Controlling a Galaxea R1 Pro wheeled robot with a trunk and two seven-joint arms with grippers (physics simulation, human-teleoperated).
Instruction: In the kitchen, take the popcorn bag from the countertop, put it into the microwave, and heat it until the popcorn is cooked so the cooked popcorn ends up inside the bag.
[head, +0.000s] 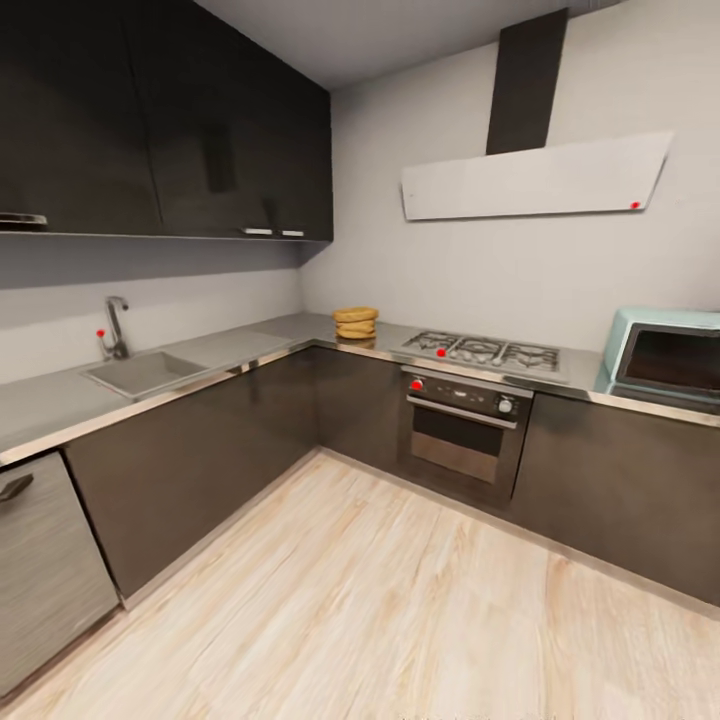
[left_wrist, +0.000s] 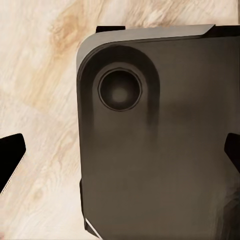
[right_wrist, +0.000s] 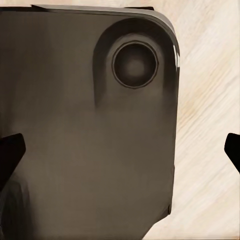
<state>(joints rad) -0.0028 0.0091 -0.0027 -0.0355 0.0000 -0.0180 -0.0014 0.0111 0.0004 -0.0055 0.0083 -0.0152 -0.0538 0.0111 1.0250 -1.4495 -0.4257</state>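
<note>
The mustard-yellow popcorn bag (head: 355, 322) sits on the grey countertop (head: 235, 348) in the far corner, left of the hob. The pale-blue microwave (head: 663, 355) stands on the same worktop at the right edge of the head view, its glass door closed. In the left wrist view my left gripper (left_wrist: 120, 155) hangs open over my own dark base (left_wrist: 150, 150) and the wooden floor, one dark fingertip (left_wrist: 10, 160) at each side. My right gripper (right_wrist: 120, 152) is open in the same way, fingertips (right_wrist: 10, 155) wide apart with nothing between them.
A gas hob (head: 485, 352) with a built-in oven (head: 465, 425) below lies between bag and microwave. A sink (head: 140, 372) with faucet (head: 115, 328) is on the left run. Dark cabinets line both walls; pale wooden floor (head: 400, 600) stretches ahead.
</note>
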